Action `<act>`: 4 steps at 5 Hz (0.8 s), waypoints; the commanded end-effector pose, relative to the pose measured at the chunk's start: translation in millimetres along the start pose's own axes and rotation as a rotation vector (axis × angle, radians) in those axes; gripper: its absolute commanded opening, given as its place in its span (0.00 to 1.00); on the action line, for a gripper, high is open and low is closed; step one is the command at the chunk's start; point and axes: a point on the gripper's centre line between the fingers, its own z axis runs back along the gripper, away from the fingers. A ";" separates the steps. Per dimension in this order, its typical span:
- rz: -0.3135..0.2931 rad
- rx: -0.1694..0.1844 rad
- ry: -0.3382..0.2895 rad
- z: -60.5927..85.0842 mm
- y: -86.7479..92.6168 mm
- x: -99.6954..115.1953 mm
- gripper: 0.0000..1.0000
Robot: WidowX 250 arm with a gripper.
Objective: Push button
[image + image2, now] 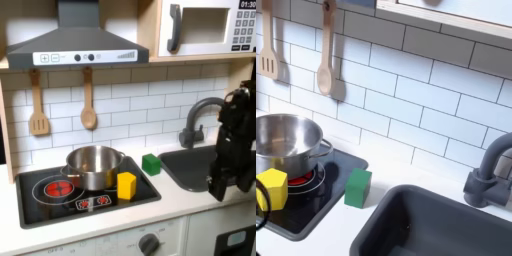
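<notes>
Small red buttons point(92, 202) sit in a row on the front strip of the black toy stove point(40, 205). More buttons show on the range hood point(74, 58) and on the microwave's keypad point(243, 30). My black arm hangs at the first exterior view's right, over the sink, and its gripper point(218, 190) points down near the sink's front edge, far to the right of the stove. The fingers are dark and blurred, so their spacing is unclear.
A steel pot point(92, 165) point(284, 143) stands on the stove beside a yellow block point(126, 184) point(272, 188). A green block point(151, 164) point(357, 187) lies on the counter by the sink point(195, 170) point(436, 225) and faucet point(195, 118) point(491, 170). Wooden utensils point(88, 110) hang on the wall.
</notes>
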 end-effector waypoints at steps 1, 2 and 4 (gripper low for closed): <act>0.037 0.002 -0.044 -2.4 17.1 23.5 1.00; 0.044 0.016 -0.080 -3.2 28.6 41.2 0.00; 0.061 0.003 -0.159 2.7 47.6 77.0 0.00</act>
